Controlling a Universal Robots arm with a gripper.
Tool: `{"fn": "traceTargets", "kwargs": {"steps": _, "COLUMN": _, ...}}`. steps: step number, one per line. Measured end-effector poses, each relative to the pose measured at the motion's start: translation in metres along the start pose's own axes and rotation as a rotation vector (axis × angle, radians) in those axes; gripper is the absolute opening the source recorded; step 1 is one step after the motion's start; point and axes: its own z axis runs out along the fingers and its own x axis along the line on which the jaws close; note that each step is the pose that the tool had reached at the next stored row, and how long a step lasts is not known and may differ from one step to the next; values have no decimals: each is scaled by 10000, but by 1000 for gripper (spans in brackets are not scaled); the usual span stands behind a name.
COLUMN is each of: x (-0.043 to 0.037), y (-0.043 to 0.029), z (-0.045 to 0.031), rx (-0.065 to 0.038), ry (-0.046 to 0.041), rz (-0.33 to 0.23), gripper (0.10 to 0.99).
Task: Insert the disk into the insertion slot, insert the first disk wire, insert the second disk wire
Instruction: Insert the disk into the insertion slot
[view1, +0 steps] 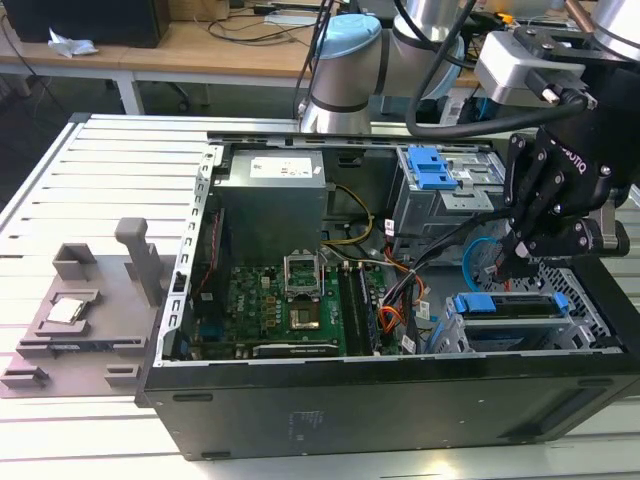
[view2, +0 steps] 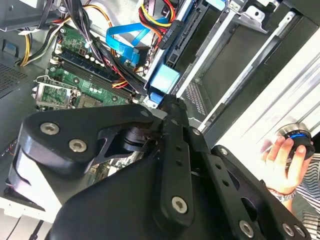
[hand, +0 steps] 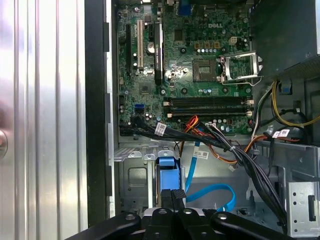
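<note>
- Your gripper (view1: 503, 272) hangs nose-down inside the open computer case (view1: 400, 400), fingers pressed together. Neither wrist view lets you tell whether anything thin is pinched between them.
- Right below the tips lies the disk (view1: 515, 306) in its blue frame, seated in the low metal slot (view1: 592, 318).
- Just ahead of the tips in the second wrist view, a black plug (view2: 171, 36) on red and yellow wires lies against the disk's edge. Whether it is fully home is unclear.
- A blue flat cable (view2: 125, 42) loops loose beside the gripper, toward the circuit board (view2: 75, 85).
- Judging by this, the wire work is in hand: push straight along the plug's axis, go slowly, and hold the wire bundle clear of the fingers.
</note>
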Motion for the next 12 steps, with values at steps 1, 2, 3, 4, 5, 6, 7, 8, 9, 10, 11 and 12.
{"fn": "traceTargets", "kwargs": {"steps": 1, "x": 0, "y": 0, "z": 1, "rx": 0, "ry": -1, "rz": 0, "gripper": 106}}
{"fn": "traceTargets", "kwargs": {"steps": 2, "x": 0, "y": 0, "z": 1, "rx": 0, "ry": 0, "rz": 0, "gripper": 106}}
{"fn": "traceTargets", "kwargs": {"steps": 3, "x": 0, "y": 0, "z": 1, "rx": 0, "ry": 0, "rz": 0, "gripper": 106}}
{"fn": "traceTargets", "kwargs": {"steps": 4, "x": 0, "y": 0, "z": 1, "rx": 0, "ry": 0, "rz": 0, "gripper": 106}}
{"fn": "traceTargets", "kwargs": {"steps": 5, "x": 0, "y": 0, "z": 2, "rx": -1, "ry": 0, "rz": 0, "gripper": 106}}
{"fn": "traceTargets", "kwargs": {"steps": 6, "x": 0, "y": -2, "z": 2, "rx": 0, "ry": 0, "rz": 0, "gripper": 106}}
{"fn": "traceTargets", "kwargs": {"steps": 7, "x": 0, "y": -17, "z": 3, "rx": 0, "ry": -3, "rz": -1, "gripper": 106}}
{"fn": "traceTargets", "kwargs": {"steps": 8, "x": 0, "y": -32, "z": 2, "rx": -1, "ry": -2, "rz": 0, "gripper": 106}}
{"fn": "traceTargets", "kwargs": {"steps": 9, "x": -1, "y": -51, "z": 0, "rx": -4, "ry": -1, "rz": 0, "gripper": 106}}
{"fn": "traceTargets", "kwargs": {"steps": 10, "x": -1, "y": -84, "z": 0, "rx": -10, "ry": -1, "rz": 0, "gripper": 106}}
{"fn": "traceTargets", "kwargs": {"steps": 11, "x": -2, "y": -111, "z": 2, "rx": -17, "ry": -2, "rz": -1, "gripper": 106}}
{"fn": "traceTargets", "kwargs": {"steps": 12, "x": -3, "y": -140, "z": 12, "rx": -25, "ry": -2, "rz": -1, "gripper": 106}}
